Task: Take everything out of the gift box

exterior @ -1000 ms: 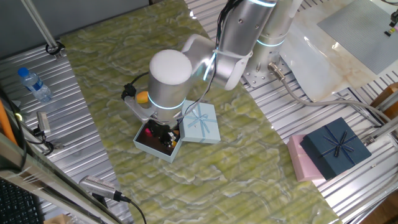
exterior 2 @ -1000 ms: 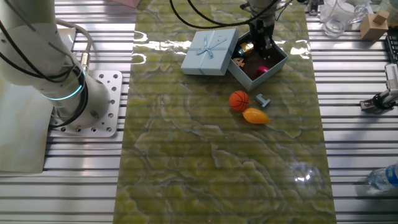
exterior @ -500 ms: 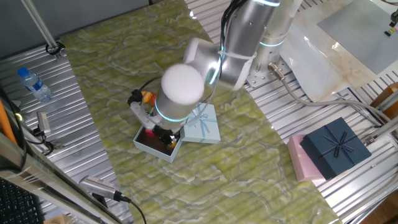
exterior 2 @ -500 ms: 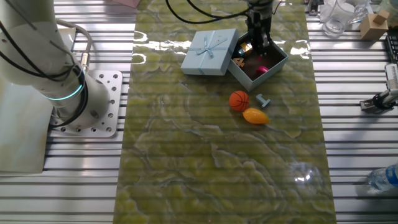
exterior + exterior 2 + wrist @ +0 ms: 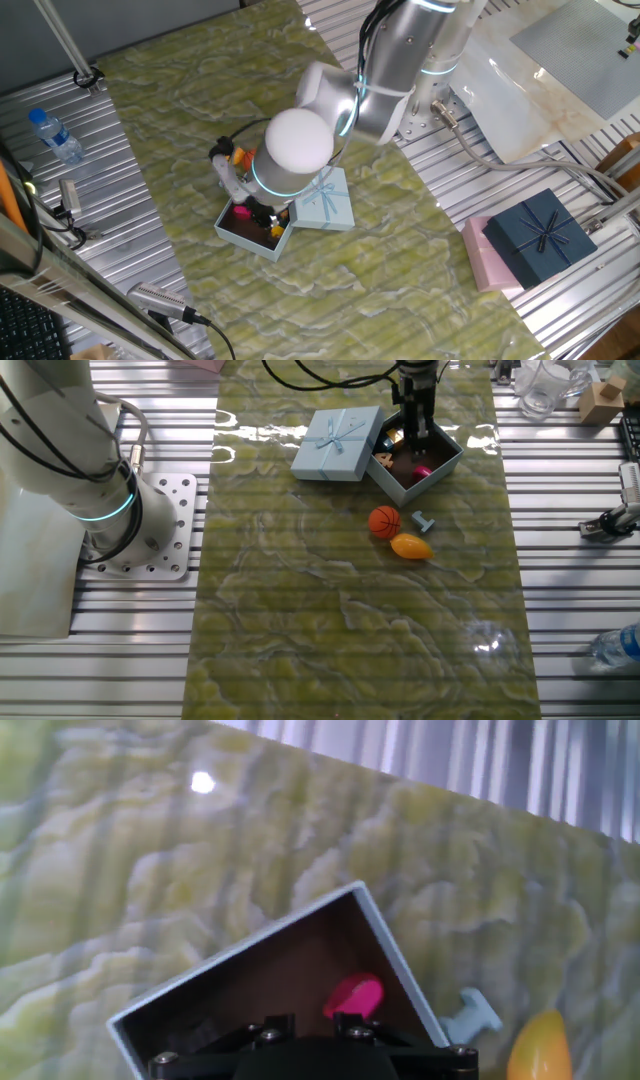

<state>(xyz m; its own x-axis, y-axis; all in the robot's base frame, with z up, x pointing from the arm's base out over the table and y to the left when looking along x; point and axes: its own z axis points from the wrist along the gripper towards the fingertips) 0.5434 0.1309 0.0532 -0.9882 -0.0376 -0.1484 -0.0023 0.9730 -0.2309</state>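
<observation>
**Gripper over the open gift box, three toys already on the mat**

A green-and-yellow marbled mat (image 5: 350,610) covers the middle of the slatted metal table (image 5: 570,610). The Flexiv arm (image 5: 400,60) bends down from its base at the table's edge, and its white wrist hides much of the box in one fixed view.

The pale-blue gift box (image 5: 443,463) sits open on the mat, its dark brown inside showing. Its lid (image 5: 338,442), with a ribbon bow on top, lies just beside it, touching or nearly touching one wall. The gripper (image 5: 415,432) hangs over the box's inside, fingers pointing down; whether they are spread or pressed together cannot be told from these views.

Inside the box a magenta piece (image 5: 353,995) lies near one wall, and small orange-yellow bits (image 5: 392,440) show by the wall nearest the lid.

Out on the mat, near the box, lie an orange basketball (image 5: 384,521), a yellow-orange mango-like fruit (image 5: 410,546) just beside it, and a small pale-blue piece (image 5: 425,521) between the fruit and the box.

Off the mat, a dark navy box (image 5: 540,235) with a bow rests on a pink box (image 5: 485,262), and a water bottle (image 5: 55,135) lies on the slats.
</observation>
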